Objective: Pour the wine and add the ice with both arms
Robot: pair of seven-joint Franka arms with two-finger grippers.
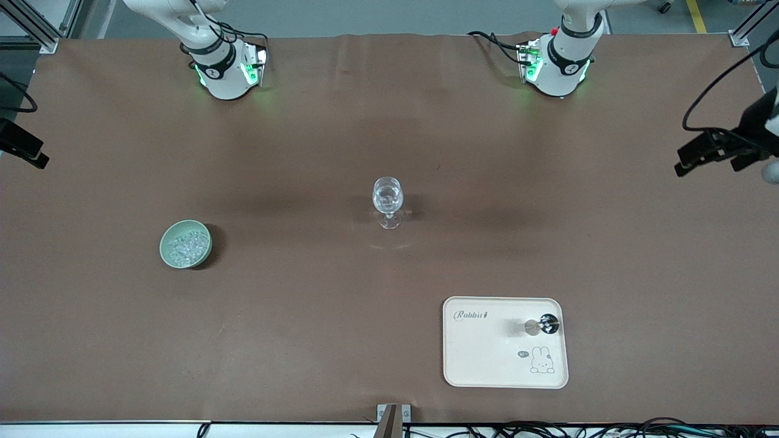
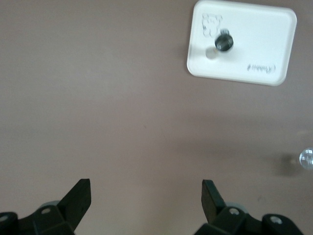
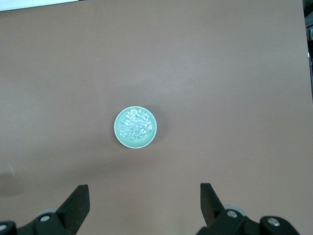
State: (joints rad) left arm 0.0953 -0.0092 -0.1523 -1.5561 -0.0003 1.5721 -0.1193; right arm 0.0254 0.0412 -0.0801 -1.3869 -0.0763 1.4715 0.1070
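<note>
Both grippers are high near the table's side edges, the left moving, the right waiting. The left tool (image 2: 145, 196) is hanging wide open and holding nothing over bare tabletop (image 1: 304, 340); the right tool (image 3: 145, 198), equally open and bare, is looking down on the green bowl (image 1: 185, 244) of ice. The wine glass (image 1: 387, 199) is standing mid-tabletop, its contents unclear. A small shiny goblet, apparently upright, is sitting on the cream tray (image 1: 487, 359). This arrangement is fitting either stage: pouring pending or completed.

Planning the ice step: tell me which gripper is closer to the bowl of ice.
Right. The right gripper, open, hangs high over the table with the bowl below it. The left gripper, open, is up toward the tray's end.
</note>
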